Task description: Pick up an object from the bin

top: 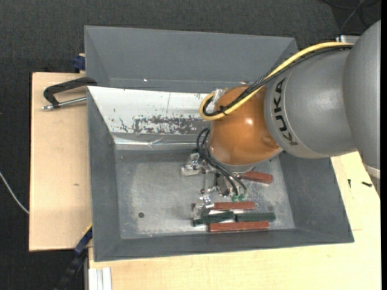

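Red bar (pixel 234 206) lies low and right on the floor of the bin (pixel 151 192) in the camera view. It is packed side by side with a dark green bar (pixel 254 217) and a second red bar (pixel 239 226). My gripper (pixel 207 193) hangs low at their left ends, under my orange cover (pixel 239 132). Whether it is spread or closed I cannot tell. Another red piece (pixel 261 177) pokes out beside the cover.

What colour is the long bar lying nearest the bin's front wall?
The long bar is reddish-brown, clearest in the camera view.
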